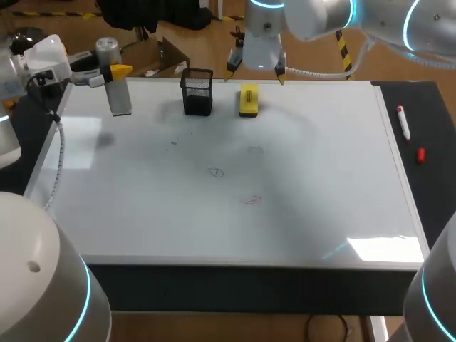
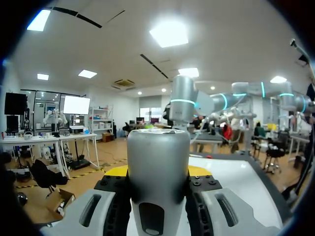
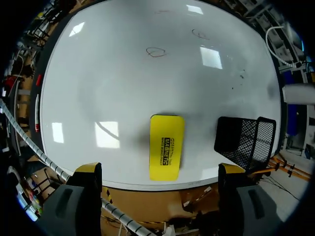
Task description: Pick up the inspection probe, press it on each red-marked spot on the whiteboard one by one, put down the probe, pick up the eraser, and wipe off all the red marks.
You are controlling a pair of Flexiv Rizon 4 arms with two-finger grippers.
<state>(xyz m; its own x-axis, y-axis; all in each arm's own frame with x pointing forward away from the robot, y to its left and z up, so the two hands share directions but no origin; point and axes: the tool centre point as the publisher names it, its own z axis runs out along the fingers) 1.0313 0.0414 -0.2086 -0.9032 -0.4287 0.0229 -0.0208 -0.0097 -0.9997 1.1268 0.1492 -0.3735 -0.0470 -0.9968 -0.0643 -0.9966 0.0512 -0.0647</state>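
The probe [image 1: 120, 96] is a plain grey cylinder, clamped in the left claw [image 2: 157, 171] at the whiteboard's [image 1: 320, 214] far left corner. Most of the whiteboard lies bare. The yellow eraser [image 3: 166, 146] lies at the whiteboard's far edge, under the spread right claw [image 3: 160, 171].

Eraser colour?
The eraser is yellow with a black printed label; best in the right wrist view.

Holds the left gripper [image 2: 157, 172] at the far left, fingers closed from both sides on the inspection probe [image 1: 120, 96]. Poises the right gripper [image 3: 160, 169] at the far middle, pointing down, fingers spread wide.
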